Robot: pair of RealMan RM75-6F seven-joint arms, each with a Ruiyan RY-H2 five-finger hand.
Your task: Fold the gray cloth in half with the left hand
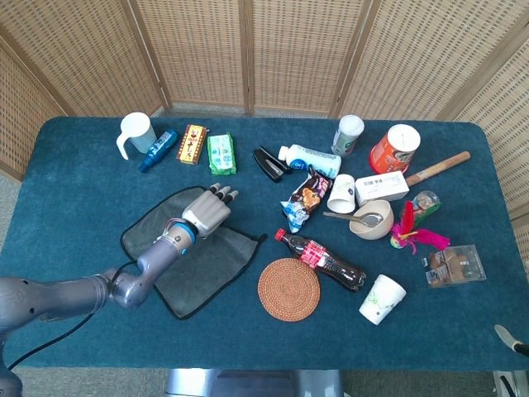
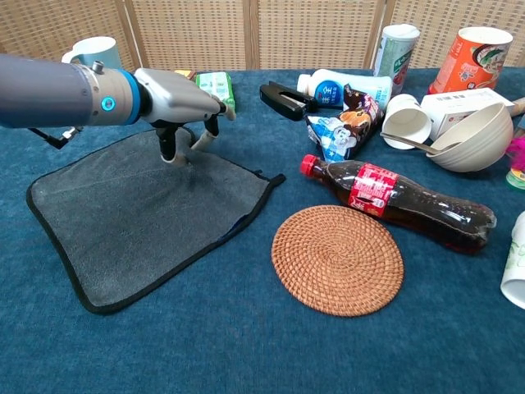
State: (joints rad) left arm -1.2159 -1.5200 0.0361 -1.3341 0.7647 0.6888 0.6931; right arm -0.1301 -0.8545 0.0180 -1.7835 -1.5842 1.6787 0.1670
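A gray cloth (image 2: 139, 213) lies flat on the blue-covered desk (image 1: 99, 165), left of a round woven coaster (image 2: 337, 259). The left robot hand (image 2: 176, 103) presses fingertips (image 2: 169, 154) into the cloth's far edge, pinching and dragging it. One cola bottle (image 2: 398, 201) lies right of the cloth. Wicker screens (image 1: 248, 50) stand behind.

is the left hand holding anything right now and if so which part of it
The left hand is holding the gray cloth near its far edge, fingertips down on the fabric.
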